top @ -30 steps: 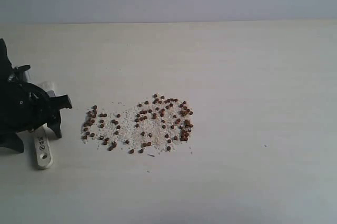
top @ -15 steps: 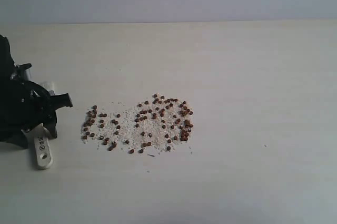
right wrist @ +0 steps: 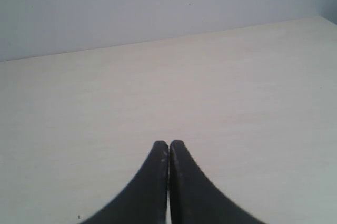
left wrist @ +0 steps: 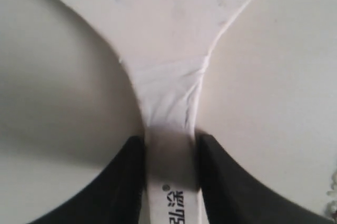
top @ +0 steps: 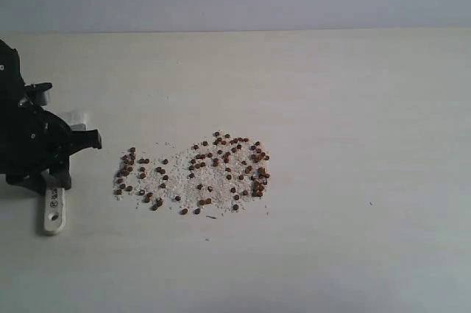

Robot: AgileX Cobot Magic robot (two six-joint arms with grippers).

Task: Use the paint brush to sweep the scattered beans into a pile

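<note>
- My left gripper: far left of the exterior view, clamped on the paint brush. The wrist view shows both black fingers pressing the narrow neck of the handle.
- Paint brush: the pale handle end sticks out below the gripper at lower left. The bristles show partly, just beyond the gripper.
- The beans: a loose reddish-brown patch mingled with whitish crumbs on the table, left of centre, near the gripper but apart from it.
- My right gripper: jaws pressed together with nothing between them, over bare tabletop.
</note>
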